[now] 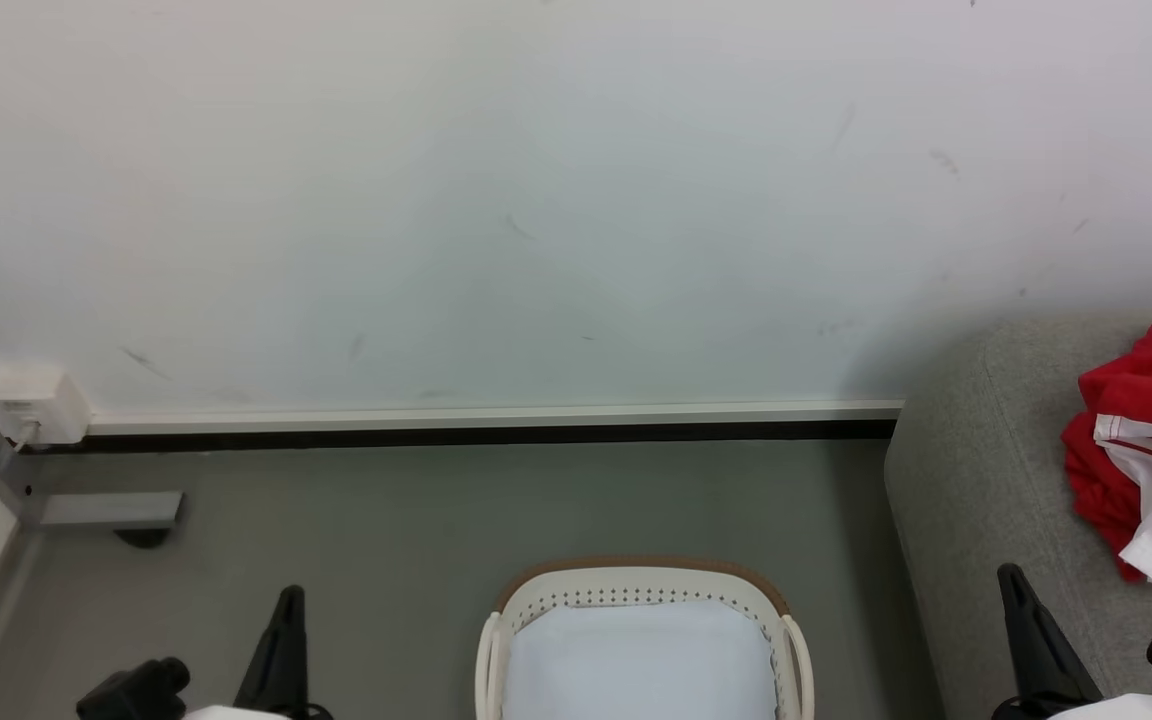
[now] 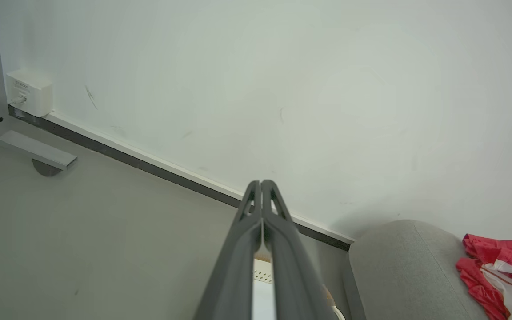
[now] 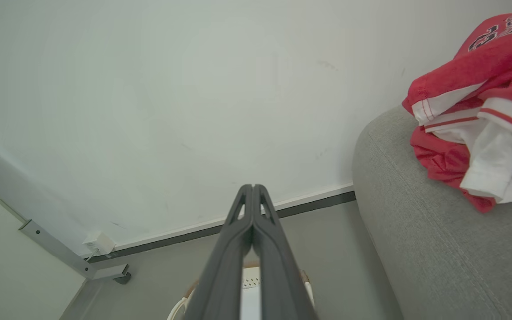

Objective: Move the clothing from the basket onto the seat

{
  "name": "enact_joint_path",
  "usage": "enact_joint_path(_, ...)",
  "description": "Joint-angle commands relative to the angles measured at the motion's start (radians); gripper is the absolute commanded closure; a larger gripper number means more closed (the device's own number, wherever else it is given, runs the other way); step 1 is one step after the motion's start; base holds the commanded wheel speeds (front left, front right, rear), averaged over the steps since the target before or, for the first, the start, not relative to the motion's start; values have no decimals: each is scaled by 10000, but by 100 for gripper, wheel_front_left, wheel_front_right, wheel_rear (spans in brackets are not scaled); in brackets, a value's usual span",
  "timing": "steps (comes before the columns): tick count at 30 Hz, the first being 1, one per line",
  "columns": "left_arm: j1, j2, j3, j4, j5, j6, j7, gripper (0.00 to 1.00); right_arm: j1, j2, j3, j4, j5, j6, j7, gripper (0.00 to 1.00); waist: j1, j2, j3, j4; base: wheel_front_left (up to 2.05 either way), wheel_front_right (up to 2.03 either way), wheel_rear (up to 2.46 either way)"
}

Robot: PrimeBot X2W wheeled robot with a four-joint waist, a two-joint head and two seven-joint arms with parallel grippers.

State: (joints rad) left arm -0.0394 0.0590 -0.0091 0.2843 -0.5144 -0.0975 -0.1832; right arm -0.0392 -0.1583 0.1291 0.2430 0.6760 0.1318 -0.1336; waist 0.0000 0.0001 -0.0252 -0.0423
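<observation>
The red clothing [image 1: 1151,440] with white striped cuffs lies bunched on the grey seat [image 1: 986,480] at the right edge of the head view. It shows again in the left wrist view [image 2: 496,271] and the right wrist view [image 3: 474,111]. The cream basket [image 1: 641,640] with its tan rim stands on the floor at the bottom centre, with just its pale lining inside. My left gripper [image 1: 288,600] is at the lower left, shut and holding nothing. My right gripper [image 1: 1011,580] is at the lower right beside the seat's front, also shut and holding nothing. Both wrist views show the fingers [image 2: 261,184] [image 3: 252,189] pressed together.
A white wall with a dark skirting strip [image 1: 486,435] runs behind the basket. A white socket box [image 1: 31,400] and a grey metal foot [image 1: 111,510] sit at the left by a partition. Grey floor [image 1: 436,520] lies between the basket and the wall.
</observation>
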Motion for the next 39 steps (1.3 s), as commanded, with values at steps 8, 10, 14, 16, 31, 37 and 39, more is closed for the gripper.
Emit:
enact_joint_path(8,-331,23,202,-227,-1516,-63,398,100,-355,81,-365,-104,1305,-4,296,100,0,-1,19,34,0,0,0)
enact_joint_path(10,-345,21,233,-239,-1821,-65,476,100,-372,110,-425,-100,1556,-4,364,100,0,-1,24,41,0,0,0)
enact_joint_path(14,-371,15,289,-258,-2388,-77,628,100,-401,159,-548,-90,2046,-5,489,100,0,-1,33,57,0,0,0)
enact_joint_path(16,-386,13,318,-267,-2660,-84,707,100,-408,181,-608,-85,2285,-5,546,100,0,-1,38,65,0,0,0)
enact_joint_path(31,-495,-4,539,-314,-4540,-126,1226,100,-529,372,-1004,-53,3909,-8,971,100,0,-1,73,123,0,0,0)
enact_joint_path(37,-530,-11,608,-325,-5212,-145,1411,100,-565,441,-1150,-41,4490,-9,1124,100,0,-1,87,146,0,0,0)
enact_joint_path(39,-533,-13,634,-329,-5452,-150,1467,100,-565,461,-1199,-38,4676,-9,1168,100,0,-1,91,154,0,0,0)
